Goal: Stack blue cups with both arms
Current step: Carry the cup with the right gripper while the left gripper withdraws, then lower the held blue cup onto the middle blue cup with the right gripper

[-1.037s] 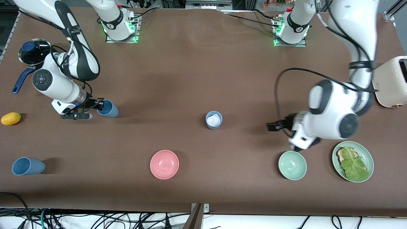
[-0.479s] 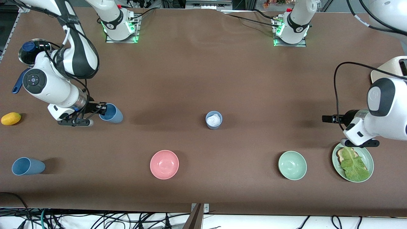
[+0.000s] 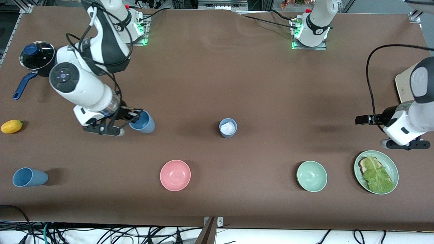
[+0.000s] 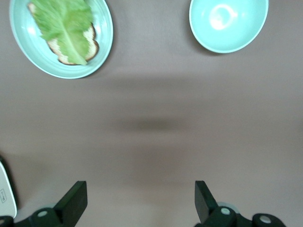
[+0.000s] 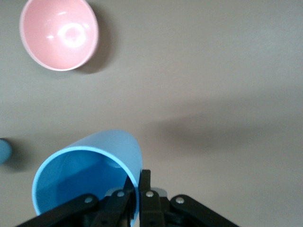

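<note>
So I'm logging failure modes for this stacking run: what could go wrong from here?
The right gripper pinches only the rim of its blue cup, which hangs tilted, so it might slip or swing. The middle cup holds something white, so nesting there may jam. The third cup stands upright. The left gripper waits open over bare table.
</note>
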